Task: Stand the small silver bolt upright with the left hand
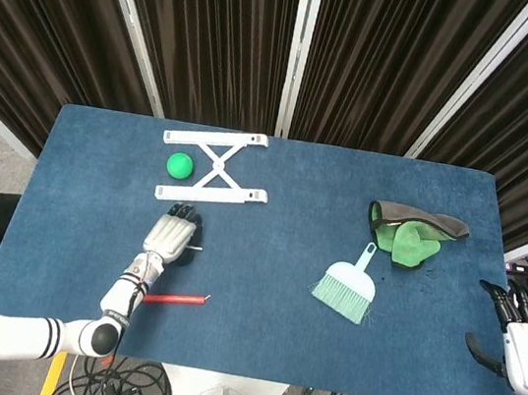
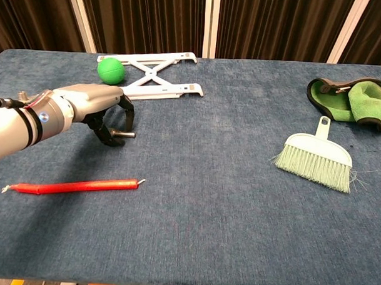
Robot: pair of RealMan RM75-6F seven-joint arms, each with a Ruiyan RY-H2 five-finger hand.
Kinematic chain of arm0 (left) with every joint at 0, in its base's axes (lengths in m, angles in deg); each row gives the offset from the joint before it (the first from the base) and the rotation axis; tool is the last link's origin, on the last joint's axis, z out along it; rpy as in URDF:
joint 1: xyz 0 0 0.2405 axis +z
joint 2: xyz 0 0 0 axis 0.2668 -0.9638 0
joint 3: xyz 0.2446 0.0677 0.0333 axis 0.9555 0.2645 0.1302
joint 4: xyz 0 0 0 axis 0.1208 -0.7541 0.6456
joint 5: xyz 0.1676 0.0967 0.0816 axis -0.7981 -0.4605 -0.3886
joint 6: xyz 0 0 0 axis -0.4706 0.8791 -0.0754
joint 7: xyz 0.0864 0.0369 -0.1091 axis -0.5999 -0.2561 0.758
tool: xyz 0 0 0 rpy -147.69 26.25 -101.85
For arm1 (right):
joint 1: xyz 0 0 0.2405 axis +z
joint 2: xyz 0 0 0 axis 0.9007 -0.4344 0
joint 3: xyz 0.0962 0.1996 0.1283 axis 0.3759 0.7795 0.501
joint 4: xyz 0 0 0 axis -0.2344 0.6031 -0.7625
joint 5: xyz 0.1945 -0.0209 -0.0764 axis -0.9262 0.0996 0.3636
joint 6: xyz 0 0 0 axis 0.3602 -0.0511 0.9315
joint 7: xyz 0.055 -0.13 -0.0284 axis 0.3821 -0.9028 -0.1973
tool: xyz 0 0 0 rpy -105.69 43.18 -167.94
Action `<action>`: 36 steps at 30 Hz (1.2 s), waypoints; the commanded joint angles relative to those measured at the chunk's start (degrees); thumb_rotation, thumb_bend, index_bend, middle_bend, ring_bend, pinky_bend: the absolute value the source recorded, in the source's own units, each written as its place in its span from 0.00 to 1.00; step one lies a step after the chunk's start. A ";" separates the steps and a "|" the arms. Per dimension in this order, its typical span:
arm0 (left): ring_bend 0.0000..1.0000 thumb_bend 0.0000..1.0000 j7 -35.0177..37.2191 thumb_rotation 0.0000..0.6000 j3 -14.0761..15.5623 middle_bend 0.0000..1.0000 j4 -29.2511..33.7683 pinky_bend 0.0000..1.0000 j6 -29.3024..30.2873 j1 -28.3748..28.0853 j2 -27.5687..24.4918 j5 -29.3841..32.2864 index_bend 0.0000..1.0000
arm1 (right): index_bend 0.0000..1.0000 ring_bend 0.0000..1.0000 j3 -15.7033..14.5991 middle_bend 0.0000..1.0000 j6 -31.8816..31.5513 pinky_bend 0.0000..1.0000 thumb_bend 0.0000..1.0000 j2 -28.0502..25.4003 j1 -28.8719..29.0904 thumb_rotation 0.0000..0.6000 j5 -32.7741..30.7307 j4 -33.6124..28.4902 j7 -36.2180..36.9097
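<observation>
The small silver bolt point(image 2: 127, 134) lies flat on the blue table, only its shaft end showing past my left hand point(image 2: 91, 108). That hand hangs low over the bolt, thumb on the near side and fingers arched down on the far side, with the bolt's head hidden between them. I cannot tell whether they touch it. From the head view the left hand point(image 1: 169, 236) covers the bolt except for a sliver point(image 1: 198, 246). My right hand point(image 1: 525, 346) hovers above the table's right edge, fingers spread and holding nothing.
A green ball point(image 2: 110, 70) and a white folding stand point(image 2: 149, 75) lie just behind the left hand. A red stick point(image 2: 73, 186) lies in front of it. A mint hand brush point(image 2: 316, 156) and a green cloth point(image 2: 351, 100) sit at the right.
</observation>
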 commanded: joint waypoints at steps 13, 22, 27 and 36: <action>0.03 0.31 -0.58 1.00 1.25 0.18 1.49 0.00 -0.08 -1.68 -0.48 1.37 0.49 | 0.12 0.02 -0.06 0.18 -0.06 0.04 0.20 0.10 -0.24 1.00 -0.27 -0.08 -0.21; 0.03 0.36 0.11 1.00 1.66 0.18 0.77 0.00 0.22 -2.11 -0.04 1.86 0.53 | 0.12 0.01 -0.05 0.18 -0.12 0.04 0.20 0.12 -0.35 1.00 -0.34 -0.04 -0.11; 0.03 0.38 0.83 1.00 1.85 0.18 0.56 0.00 0.79 -1.99 0.13 1.49 0.54 | 0.12 0.01 -0.06 0.18 -0.27 0.03 0.20 0.08 -0.48 1.00 -0.34 -0.05 -0.05; 0.03 0.38 9.92 1.00 -0.26 0.18 3.84 0.00 1.84 0.56 -2.73 -2.79 0.54 | 0.12 0.00 -0.05 0.18 -0.54 0.03 0.20 0.02 -0.56 1.00 -0.06 -0.25 -0.19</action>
